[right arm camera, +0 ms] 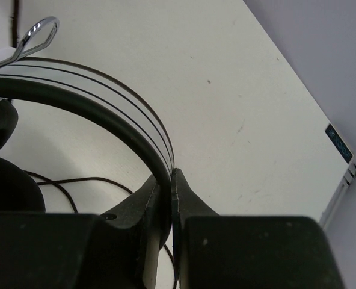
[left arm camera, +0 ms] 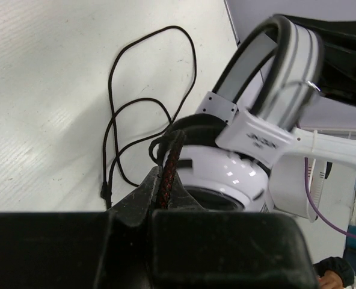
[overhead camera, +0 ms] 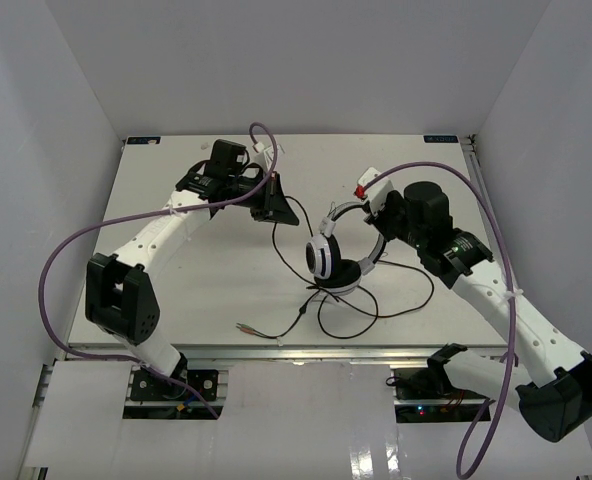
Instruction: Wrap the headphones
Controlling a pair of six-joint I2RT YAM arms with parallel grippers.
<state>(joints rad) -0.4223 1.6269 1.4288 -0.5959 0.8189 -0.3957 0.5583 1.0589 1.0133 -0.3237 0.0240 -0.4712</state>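
Note:
The white headphones (overhead camera: 338, 258) with black pads stand near the table's middle, held up by the headband. My right gripper (overhead camera: 373, 222) is shut on the headband (right arm camera: 106, 99), with the band pinched between its jaws (right arm camera: 171, 180). My left gripper (overhead camera: 274, 208) is to the upper left of the headphones and is shut on the braided black-red cable (left arm camera: 169, 162) close to the ear cup (left arm camera: 226, 174). The thin black cable (overhead camera: 376, 308) lies in loose loops on the table in front of the headphones and ends in small plugs (overhead camera: 246, 327). Loops also show in the left wrist view (left arm camera: 115, 120).
Thick purple arm cables (overhead camera: 71, 245) arc over both arms, the right one (overhead camera: 501, 250) beside the headphones. A small red tag (overhead camera: 359, 191) sits on the right wrist. White walls enclose the table on three sides; its far edge (overhead camera: 296, 137) is behind both grippers.

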